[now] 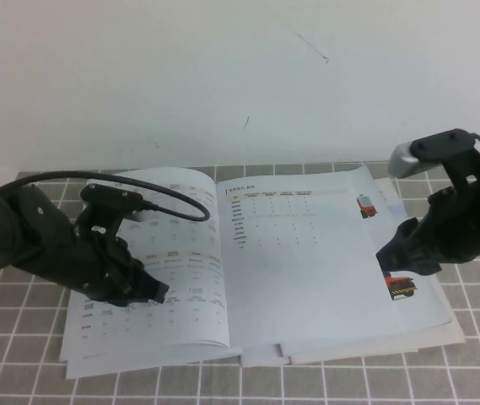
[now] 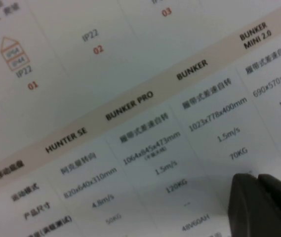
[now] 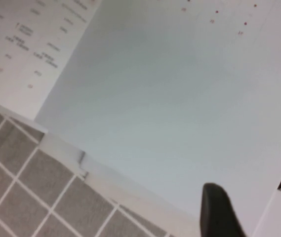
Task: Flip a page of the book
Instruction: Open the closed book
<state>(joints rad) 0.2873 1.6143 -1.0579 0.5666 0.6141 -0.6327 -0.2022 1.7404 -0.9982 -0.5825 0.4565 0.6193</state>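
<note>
While open, book (image 1: 299, 253) under both grippers (image 1: 151, 291) (image 1: 391, 255)

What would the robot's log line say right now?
book: open flat | left gripper: above left page | right gripper: at right page edge | page: not turned

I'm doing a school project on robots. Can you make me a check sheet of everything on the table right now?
Surface: table covered by a grey checked cloth with white lines.
Job's things: the book lies open and flat, with grey spec tables and small vehicle photos on its pages.
Clutter: loose sheets stick out from under the book on the right side.
Grippers: left gripper hovers over the book's left page, fingers together. Right gripper sits at the right page's outer edge, fingers apart.
Cables: a black cable loops from the left arm over the left page.
Surroundings: plain white wall behind, with a few small dark marks.
</note>
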